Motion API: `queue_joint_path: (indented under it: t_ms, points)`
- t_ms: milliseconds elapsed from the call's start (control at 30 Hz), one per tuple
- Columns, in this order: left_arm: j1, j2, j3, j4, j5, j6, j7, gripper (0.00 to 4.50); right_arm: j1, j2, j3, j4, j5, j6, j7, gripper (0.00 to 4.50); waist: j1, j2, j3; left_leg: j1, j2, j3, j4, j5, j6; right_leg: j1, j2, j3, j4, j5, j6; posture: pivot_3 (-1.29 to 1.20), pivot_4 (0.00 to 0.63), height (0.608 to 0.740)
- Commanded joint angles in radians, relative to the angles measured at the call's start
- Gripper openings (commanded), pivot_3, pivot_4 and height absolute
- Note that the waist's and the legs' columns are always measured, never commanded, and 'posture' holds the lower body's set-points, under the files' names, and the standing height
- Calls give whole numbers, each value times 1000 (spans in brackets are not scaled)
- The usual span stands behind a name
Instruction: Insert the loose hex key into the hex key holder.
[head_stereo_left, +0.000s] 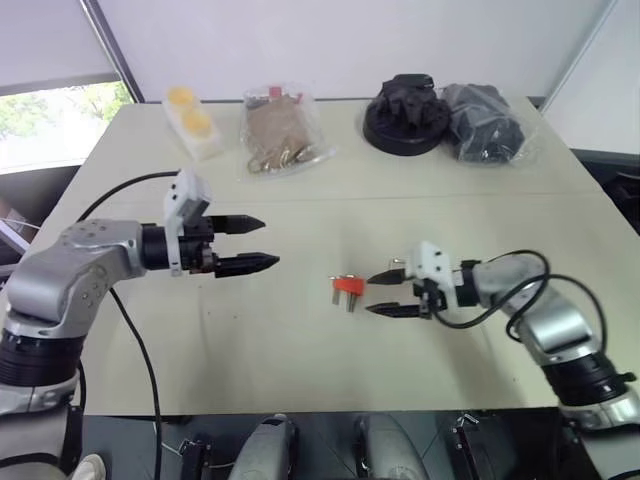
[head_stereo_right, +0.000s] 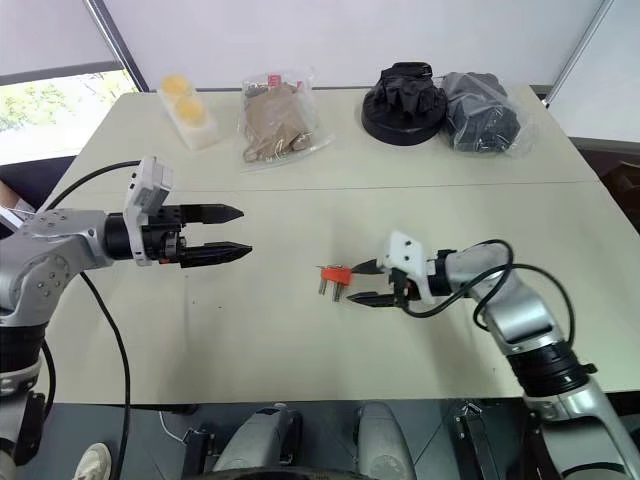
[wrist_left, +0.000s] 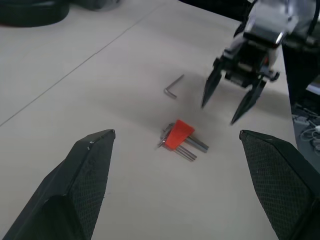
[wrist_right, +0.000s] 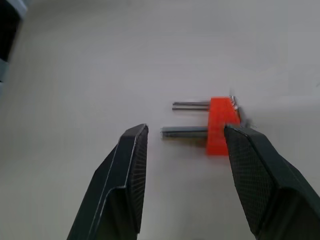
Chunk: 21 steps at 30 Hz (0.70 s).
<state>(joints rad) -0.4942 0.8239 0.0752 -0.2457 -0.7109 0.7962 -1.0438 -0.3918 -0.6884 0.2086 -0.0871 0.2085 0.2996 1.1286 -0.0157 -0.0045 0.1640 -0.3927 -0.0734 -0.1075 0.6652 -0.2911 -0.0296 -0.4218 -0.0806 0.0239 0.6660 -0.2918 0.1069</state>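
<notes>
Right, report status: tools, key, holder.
Left tool open, empty, hovering left of holder. Right tool open, empty, low beside holder. Key loose on table, not inserted. Nothing in the way.

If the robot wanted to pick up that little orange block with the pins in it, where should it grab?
Probably by the hex key holder's orange body, across its flat faces, coming down from above. It lies flat on the table with its grey keys sticking out one side, and the right tool is open beside it.
</notes>
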Motion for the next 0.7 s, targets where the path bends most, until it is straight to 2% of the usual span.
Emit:
queue_joint_path:
  t_ms: [33, 167, 700]
  points:
    - [4, 9, 34, -39, -15, -8, 5, 4156, -27, 38, 6, 71, -81, -107, -87, 2465, 1, 0, 0, 0, 0, 0, 0, 0, 0, 0, 0, 0, 0, 0, 0, 0, 150, 740]
    - [12, 12, 35, -52, -15, -6, 8, 4156, -43, 57, 20, 145, -133, -188, -115, 2465, 2, 0, 0, 0, 0, 0, 0, 0, -1, 0, 0, 0, 0, 0, 0, 0, 150, 740]
    - [42, 16, 51, -88, -18, 0, 21, 4156, -54, 91, 44, 206, -157, -223, -99, 2465, -3, 0, 0, 1, 0, 0, 0, 0, -1, 1, 1, 0, 0, 0, 0, 0, 150, 740]
